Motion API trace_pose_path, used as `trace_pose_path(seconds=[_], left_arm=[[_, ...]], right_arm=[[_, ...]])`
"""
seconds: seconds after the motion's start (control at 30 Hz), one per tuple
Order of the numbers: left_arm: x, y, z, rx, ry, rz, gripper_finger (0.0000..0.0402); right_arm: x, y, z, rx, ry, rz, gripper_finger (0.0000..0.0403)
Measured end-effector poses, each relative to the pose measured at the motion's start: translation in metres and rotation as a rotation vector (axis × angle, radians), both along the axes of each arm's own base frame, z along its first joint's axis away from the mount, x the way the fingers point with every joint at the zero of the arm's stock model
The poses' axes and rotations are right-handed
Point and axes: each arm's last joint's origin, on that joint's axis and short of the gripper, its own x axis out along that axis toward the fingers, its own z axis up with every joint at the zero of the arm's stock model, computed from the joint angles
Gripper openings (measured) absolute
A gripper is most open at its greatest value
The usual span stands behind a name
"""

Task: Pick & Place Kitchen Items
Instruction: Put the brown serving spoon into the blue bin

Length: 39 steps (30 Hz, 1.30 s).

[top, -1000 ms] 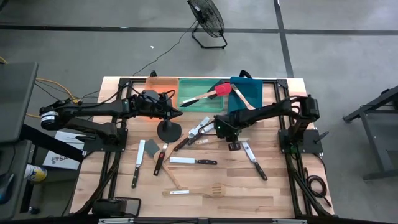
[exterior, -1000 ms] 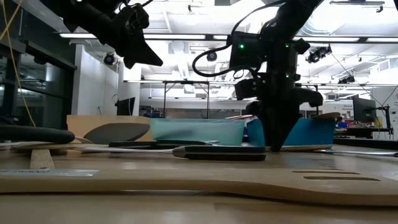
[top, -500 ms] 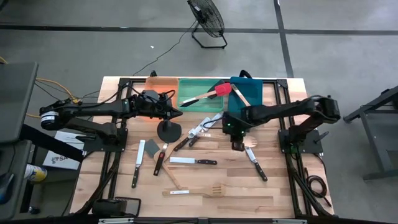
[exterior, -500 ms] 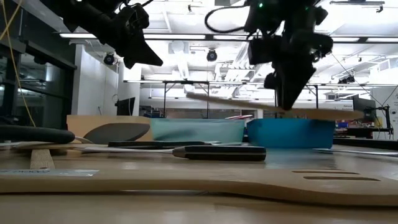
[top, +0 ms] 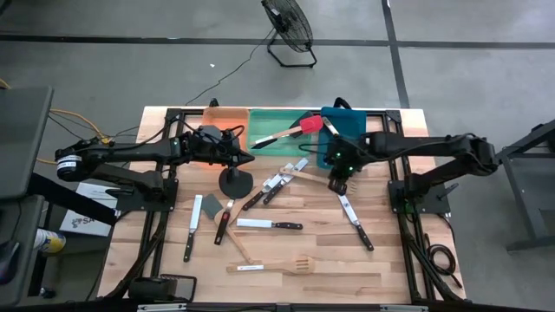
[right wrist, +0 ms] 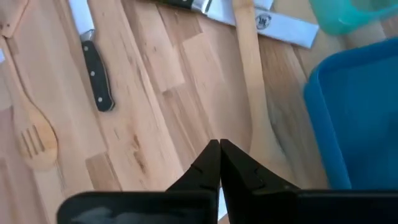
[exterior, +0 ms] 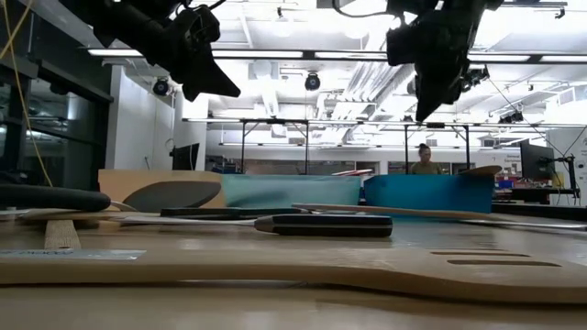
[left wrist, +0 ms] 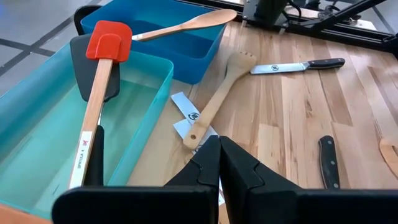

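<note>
We see the right gripper raised over the table just in front of the blue tray, its fingers pressed together on nothing. The wooden fork lies flat on the boards directly beneath it, its pronged head under the gripper and its handle running toward the left arm, across the knife blades beside the green tray. Nothing touches it.

Our left gripper hangs in the air in front of the orange tray, clenched and empty too.

Around them, a black-handled knife lies just nearer the table's front than the right gripper, a red spatula rests across the green tray, and a wooden spoon rests on the blue tray's rim.

In the right wrist view the fork's head is covered by the gripper's own fingers, so we cannot see the prongs there. In the high view the gripper hides part of that head. From table height a slotted wooden turner fills the foreground and blocks little of what lies behind, and the right gripper shows only as a dark shape high up.
</note>
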Motion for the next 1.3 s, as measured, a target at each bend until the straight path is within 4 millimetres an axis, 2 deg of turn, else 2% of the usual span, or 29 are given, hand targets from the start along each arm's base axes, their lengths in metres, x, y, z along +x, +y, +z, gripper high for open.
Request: trace_pose_path(seconds=[0.2, 0.3, 0.57, 0.7, 0.87, 1.0, 1.17, 1.3], left_arm=[[0.000, 0.000, 0.000, -0.004, -0.001, 0.001, 0.0001], [0.000, 0.000, 0.000, -0.004, -0.001, 0.001, 0.0001], [0.000, 0.000, 0.000, -0.005, 0.004, 0.001, 0.0001], [0.000, 0.000, -0.001, -0.006, 0.008, 0.001, 0.0001], [-0.001, 0.000, -0.002, -0.010, 0.020, 0.001, 0.0001], [-0.001, 0.000, -0.002, -0.010, 0.021, 0.001, 0.0001], [-0.001, 0.000, -0.002, -0.010, 0.021, 0.001, 0.0001], [-0.001, 0.000, -0.002, -0.010, 0.021, 0.001, 0.0001]], right_arm=[[0.018, 0.007, -0.021, -0.086, 0.067, 0.078, 0.0004], [0.028, 0.011, -0.035, -0.093, 0.106, 0.113, 0.0022], [0.044, 0.001, -0.075, -0.121, 0.252, 0.096, 0.0129], [0.050, -0.008, -0.089, -0.112, 0.271, 0.082, 0.0164], [0.056, -0.018, -0.101, -0.115, 0.272, 0.070, 0.0175], [0.056, -0.023, -0.103, -0.117, 0.269, 0.058, 0.0176], [0.056, -0.024, -0.103, -0.124, 0.267, 0.057, 0.0176], [0.057, -0.023, -0.114, -0.125, 0.289, 0.069, 0.0176]])
